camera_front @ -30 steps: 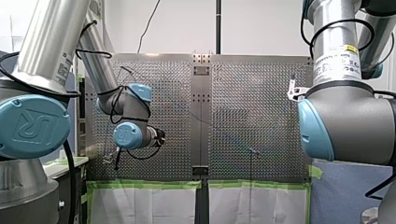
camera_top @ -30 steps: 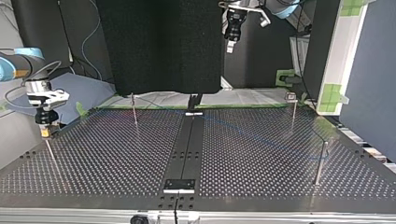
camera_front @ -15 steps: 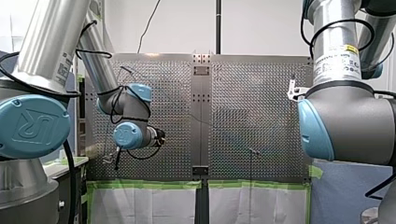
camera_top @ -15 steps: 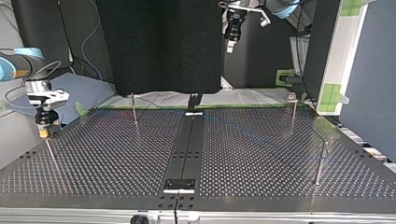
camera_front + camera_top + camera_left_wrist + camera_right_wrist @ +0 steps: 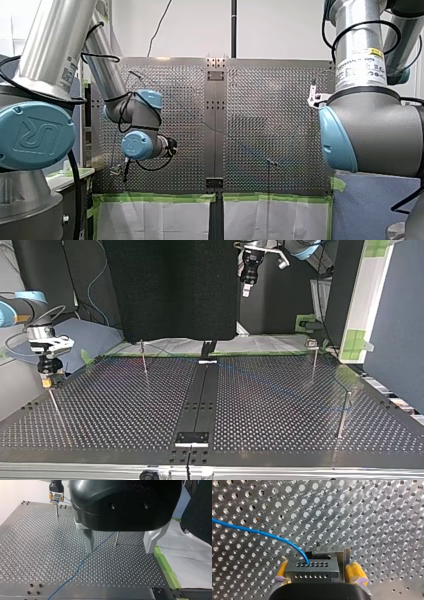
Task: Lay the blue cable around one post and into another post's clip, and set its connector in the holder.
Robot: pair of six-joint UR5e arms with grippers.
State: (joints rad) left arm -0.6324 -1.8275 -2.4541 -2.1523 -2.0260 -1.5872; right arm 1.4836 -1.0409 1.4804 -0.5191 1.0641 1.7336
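In the right wrist view a dark connector (image 5: 312,568) with rows of small holes sits against the metal holder (image 5: 327,550). The blue cable (image 5: 262,533) curves out of its top across the plate. My right gripper (image 5: 319,576) straddles the connector, open. One yellow pad (image 5: 356,575) stands a little off the block, while the other rests at its corner. In the top view this gripper (image 5: 48,381) sits on a post at the left. My left gripper (image 5: 118,543) hangs high over the table, open and empty, and the cable (image 5: 80,563) runs beneath it.
Thin posts stand on the perforated table (image 5: 125,410): one at the back left (image 5: 144,359), one at the back right (image 5: 314,362), one nearer at the right (image 5: 344,412). A black strip (image 5: 200,395) runs down the middle. Green tape edges the far side.
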